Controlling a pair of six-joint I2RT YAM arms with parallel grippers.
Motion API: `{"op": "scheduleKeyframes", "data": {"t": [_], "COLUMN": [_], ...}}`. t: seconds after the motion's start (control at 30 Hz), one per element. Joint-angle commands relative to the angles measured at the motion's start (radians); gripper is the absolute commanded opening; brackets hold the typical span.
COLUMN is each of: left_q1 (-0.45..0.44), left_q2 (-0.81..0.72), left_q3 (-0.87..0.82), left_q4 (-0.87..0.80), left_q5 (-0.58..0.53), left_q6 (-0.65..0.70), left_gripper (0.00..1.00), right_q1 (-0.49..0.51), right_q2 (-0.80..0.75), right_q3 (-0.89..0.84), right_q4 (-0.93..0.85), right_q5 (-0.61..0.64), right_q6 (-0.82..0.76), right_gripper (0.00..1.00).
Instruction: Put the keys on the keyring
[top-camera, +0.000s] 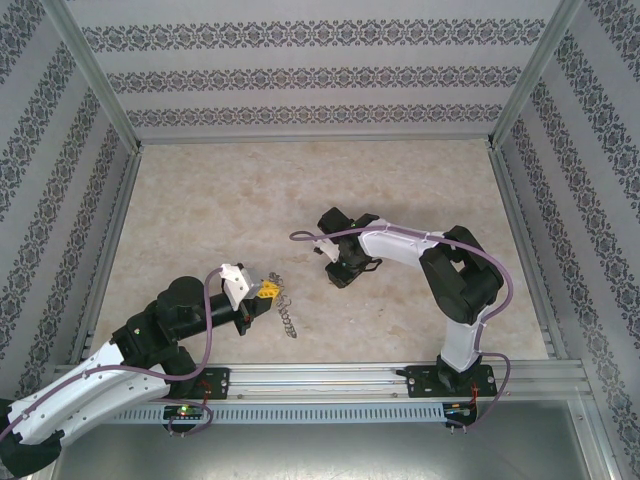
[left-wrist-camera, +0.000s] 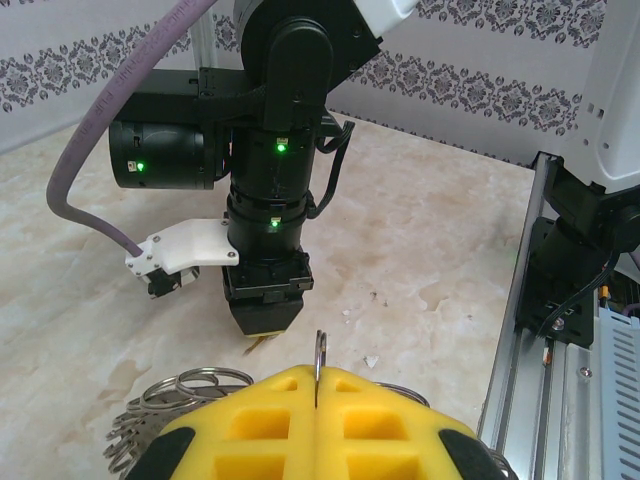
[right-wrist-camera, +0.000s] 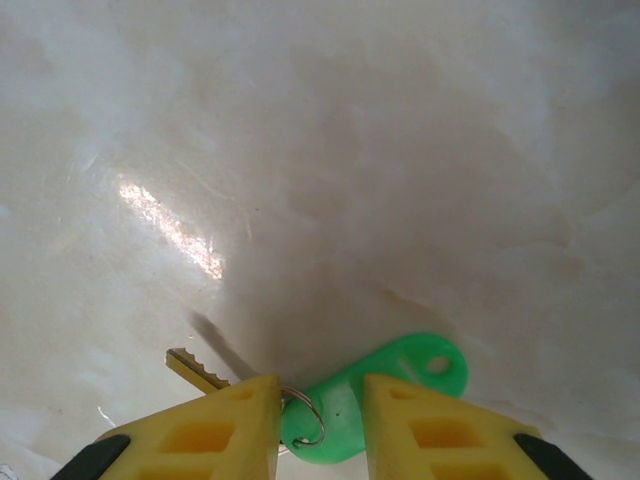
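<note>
Your key (right-wrist-camera: 340, 402) lies flat on the table (right-wrist-camera: 320, 150). In the right wrist view its bright green head points up and to the right, a small split ring (right-wrist-camera: 308, 418) passes through its near end, and a short toothed stem (right-wrist-camera: 195, 368) sticks out to the left. Your right hand (right-wrist-camera: 320, 385) is down over it with a yellow finger (right-wrist-camera: 230, 425) on each side. The green head fills the gap between them, and you cannot tell here whether they pinch it or only stand astride it. Your keyring (left-wrist-camera: 318, 358) is well apart from the key, at your left hand (left-wrist-camera: 317, 390). That hand's two yellow fingers are pressed together on the ring's thin edge, so the ring stands upright out of the seam. A fringe of wire loops (left-wrist-camera: 190, 385) fans out to the left, just behind the fingers. From above, the left hand (top-camera: 266, 292) hovers high by the near side of the table, and the keyring (top-camera: 288, 315) trails its loops toward the rail (top-camera: 330, 375). The right hand (top-camera: 345, 270) is farther in, toward the middle of the table, tips down. Patterned walls (top-camera: 320, 70) close the table in on three sides.
</note>
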Motion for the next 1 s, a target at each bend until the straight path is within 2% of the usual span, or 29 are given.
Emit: {"op": "scheduleKeyframes", "data": {"t": [0.0,0.97], "left_q1": [-0.009,-0.008], "left_q2": [-0.010,-0.019], "left_q3": [0.005,0.011], "left_q4": [0.058,0.049], "left_q5": [0.014,0.018], "left_q6": [-0.015,-0.019], "left_gripper": [0.00,0.00], "right_q1": [0.016,0.069], "right_q2": [-0.029,-0.062], "right_q3": [-0.019,-0.040], "right_q4": [-0.025,-0.056], "right_q5": [0.011,0.022], "right_q6": [0.000,0.037], "right_gripper": [0.29,0.27]}}
